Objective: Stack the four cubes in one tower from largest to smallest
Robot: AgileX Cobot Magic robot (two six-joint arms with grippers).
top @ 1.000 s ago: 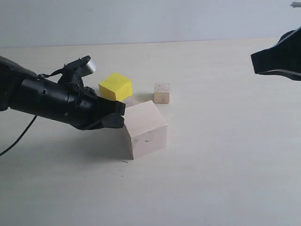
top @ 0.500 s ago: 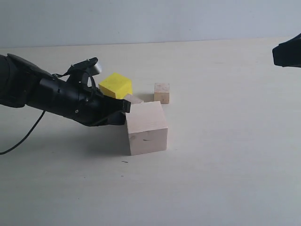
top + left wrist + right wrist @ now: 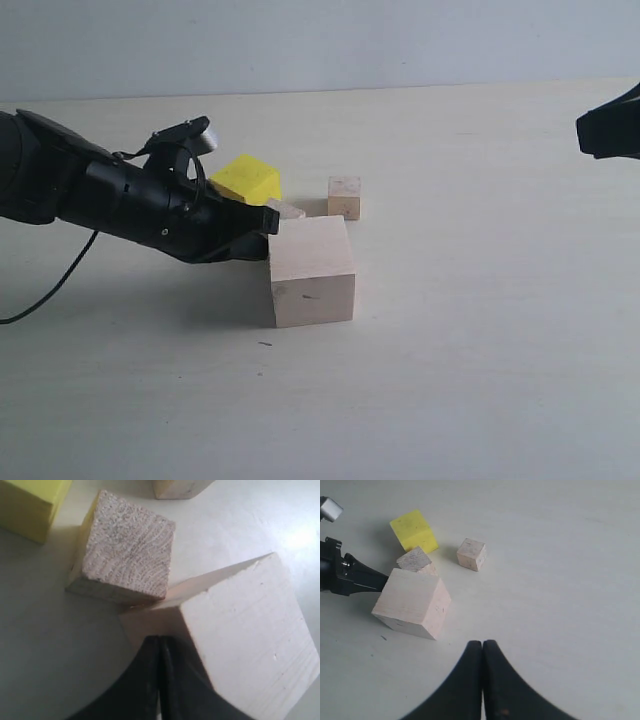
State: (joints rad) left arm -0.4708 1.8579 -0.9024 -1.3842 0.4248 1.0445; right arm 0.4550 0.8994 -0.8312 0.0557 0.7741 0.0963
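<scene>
Since no cube sits on another, the tower is not yet begun. The big cube rests flat on the table and looks like the intended base. The small wood cube lies at its far corner, touching it or all but touching. The yellow cube is just beyond that, and the smallest cube stands a little apart on the right in the exterior view.

The left gripper lies low with its tip against the big cube's side, jaws pressed together and holding nothing. I judge it is turning the base square in place.

The right gripper hangs well apart, jaws likewise together and empty, probably parked out of the way. No tray or box is in view, so the cubes lie on bare table.
</scene>
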